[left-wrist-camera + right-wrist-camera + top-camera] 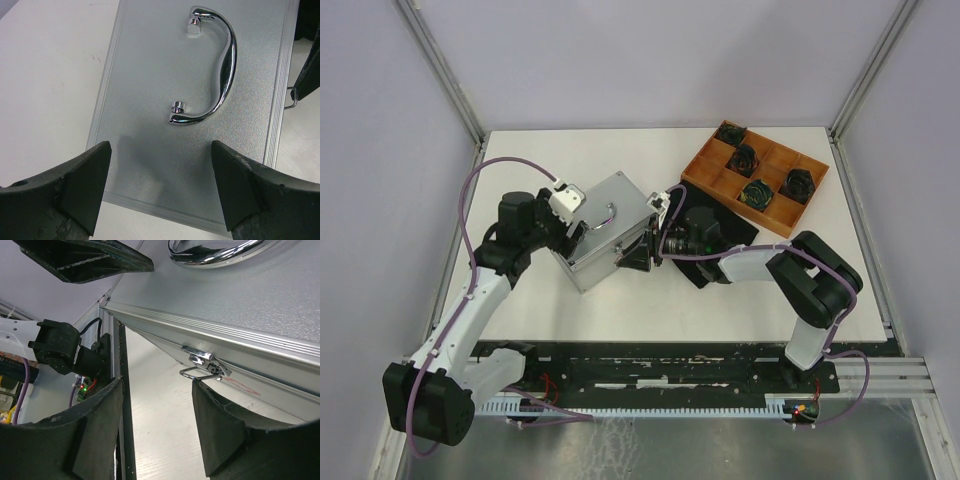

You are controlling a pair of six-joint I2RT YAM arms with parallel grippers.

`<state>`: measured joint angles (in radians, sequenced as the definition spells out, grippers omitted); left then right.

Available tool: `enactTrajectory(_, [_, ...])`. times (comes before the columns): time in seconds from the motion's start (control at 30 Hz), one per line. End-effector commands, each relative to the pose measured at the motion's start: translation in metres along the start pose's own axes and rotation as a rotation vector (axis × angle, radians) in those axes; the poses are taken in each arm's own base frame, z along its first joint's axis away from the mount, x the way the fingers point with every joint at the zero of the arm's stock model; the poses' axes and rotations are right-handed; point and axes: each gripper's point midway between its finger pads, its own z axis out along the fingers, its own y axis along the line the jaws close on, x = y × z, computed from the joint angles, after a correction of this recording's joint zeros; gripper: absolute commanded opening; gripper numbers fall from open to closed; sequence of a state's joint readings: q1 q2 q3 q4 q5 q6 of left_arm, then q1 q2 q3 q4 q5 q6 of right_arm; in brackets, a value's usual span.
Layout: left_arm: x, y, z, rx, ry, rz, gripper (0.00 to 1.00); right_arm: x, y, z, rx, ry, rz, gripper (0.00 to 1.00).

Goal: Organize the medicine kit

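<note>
Near the table's middle, the medicine kit (pixel 605 232): it lies shut with its lid up, turned at an angle, and both my grippers are at it.
My left gripper (pixel 160 187): my fingers (pixel 82 187) stand wide apart over the kit's lid, at the end short of the handle (pixel 222 65), holding nothing.
My right gripper (pixel 157 430): my jaws are spread and empty at the kit's front wall, with the latch (pixel 202 365) just beyond the gap.
Top view alone: a wooden tray (pixel 775 207) sits behind and to the right of the kit, apart from it. It is split into compartments, with dark items (pixel 757 193) in four of them. A black mat (pixel 740 230) lies between tray and kit, on the white table (pixel 720 305).
Left wrist view alone: the whole handle is in view, a curved bow on two small posts, lying flat on the kit's lid.
Right wrist view alone: the latch is a small clasp with a wire loop at the seam under the kit's lid, and a faint red mark (pixel 241 386) lies beside it on the wall. I cannot tell whether it is fastened.
Kit surface: silver-grey metal with a fine pebbled grain, and smooth ribbed strips along the lid's edges.
Handle and latch: chrome, mirror-bright.
My fingers: black, matte and wedge-shaped, with scuffed edges.
</note>
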<state>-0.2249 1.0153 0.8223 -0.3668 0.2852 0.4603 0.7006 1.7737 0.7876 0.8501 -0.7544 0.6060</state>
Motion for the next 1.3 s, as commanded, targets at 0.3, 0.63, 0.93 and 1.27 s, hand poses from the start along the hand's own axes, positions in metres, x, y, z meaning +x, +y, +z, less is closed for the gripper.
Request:
enactTrajectory(0.3, [0.001,-0.001,-0.002,-0.013,-0.004,-0.017,0.87,-0.043,0.015,0.011,-0.005,-0.110,-0.011,0.66])
enactTrajectory(0.63, [0.001,-0.001,-0.003,-0.012,-0.006,-0.017,0.87,-0.048,0.021,0.017,-0.002,-0.139,0.016,0.66])
enactTrajectory(0.93, [0.004,-0.003,-0.003,-0.011,-0.003,-0.016,0.87,-0.056,0.018,0.017,0.039,-0.173,0.024,0.66])
enactTrajectory(1.27, [0.003,-0.003,-0.004,-0.010,-0.008,-0.016,0.87,-0.066,0.024,0.014,0.045,-0.193,0.014,0.66])
